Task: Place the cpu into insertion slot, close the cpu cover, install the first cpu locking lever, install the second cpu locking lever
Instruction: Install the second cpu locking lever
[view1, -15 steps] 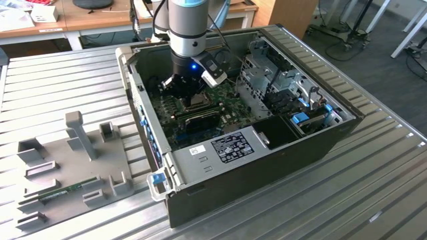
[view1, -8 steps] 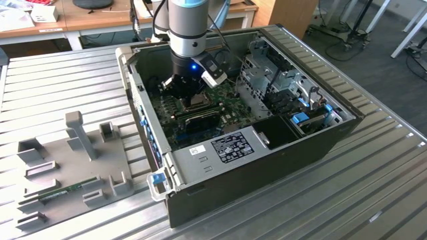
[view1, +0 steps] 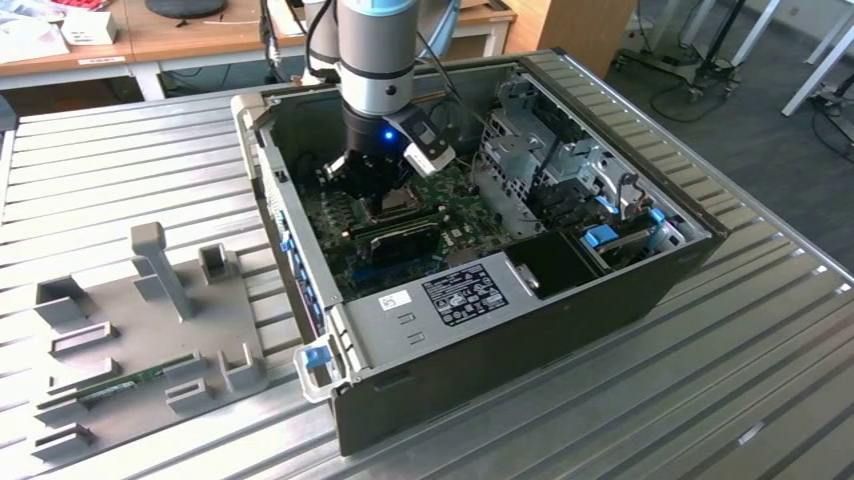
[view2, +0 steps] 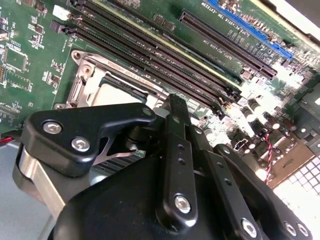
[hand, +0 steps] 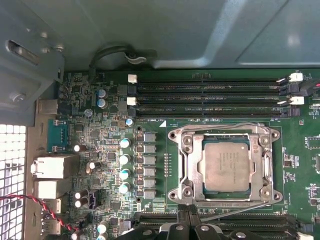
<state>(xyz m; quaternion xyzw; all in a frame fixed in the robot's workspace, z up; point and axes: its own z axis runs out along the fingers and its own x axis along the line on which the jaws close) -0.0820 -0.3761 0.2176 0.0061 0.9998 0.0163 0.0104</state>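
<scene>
The cpu (hand: 226, 166) lies flat in the insertion slot (hand: 274, 196), its dull metal top showing through the window of the cpu cover (hand: 186, 165). The cover lies down over it. One thin wire lever (hand: 225, 124) runs along the cover's far edge. Another lever (hand: 235, 210) slants along the near edge, ending beside my fingertips. My gripper (hand: 187, 216) hovers at that near edge with its fingers together and nothing between them. In the exterior view the gripper (view1: 383, 195) is low inside the open computer case (view1: 534, 300). The second wrist view shows the gripper (view2: 176, 105) beside the cover (view2: 95, 67).
Long black memory slots (hand: 210, 92) lie beyond the socket, and more run under the gripper. Capacitors (hand: 125, 165) and red-black wires (hand: 30, 202) stand beside it. A drive cage (view1: 547, 160) fills the case's far side. A grey fixture plate (view1: 134, 320) lies on the slatted table.
</scene>
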